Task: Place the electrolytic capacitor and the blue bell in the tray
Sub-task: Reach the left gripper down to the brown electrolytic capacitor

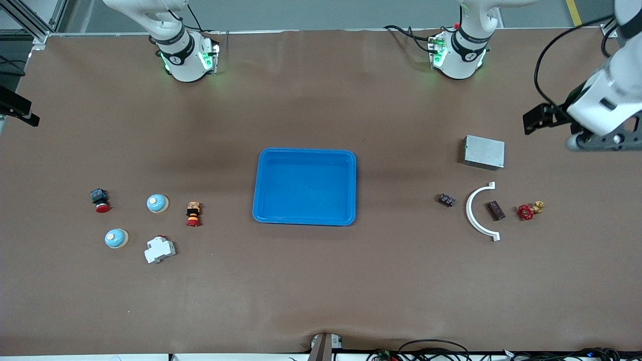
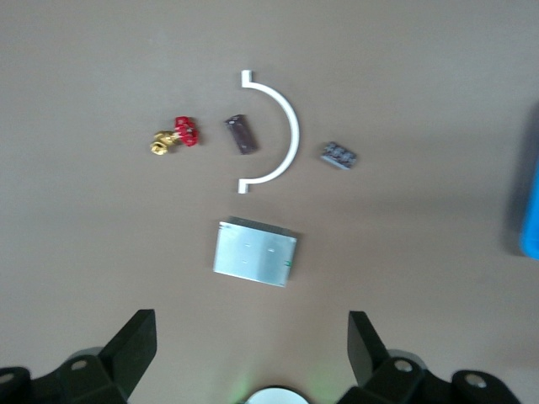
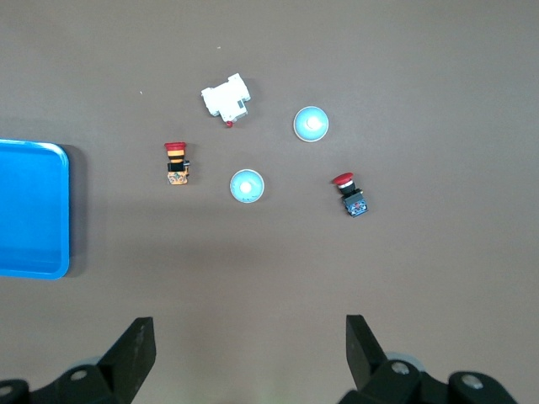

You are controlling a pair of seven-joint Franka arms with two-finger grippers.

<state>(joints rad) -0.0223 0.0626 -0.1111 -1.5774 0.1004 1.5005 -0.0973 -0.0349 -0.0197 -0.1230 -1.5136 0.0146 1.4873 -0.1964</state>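
The shallow bright blue plastic tray (image 1: 305, 186) lies empty at mid-table, with two round pale-blue bells (image 1: 157, 203) toward the right arm's end below the wide-open, empty right gripper (image 3: 250, 349), while the left gripper (image 2: 253, 349), equally spread and empty, hovers near a grey metal box (image 1: 483, 152).

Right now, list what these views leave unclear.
- Right gripper: partly cropped in the front view, its jaw tips cut off by the right wrist view's edge.
- Shallow bright blue plastic tray: cut off by both wrist views' edges.
- Small dark brown rectangular part: too small to identify.
- Left gripper: partly cropped in front view.
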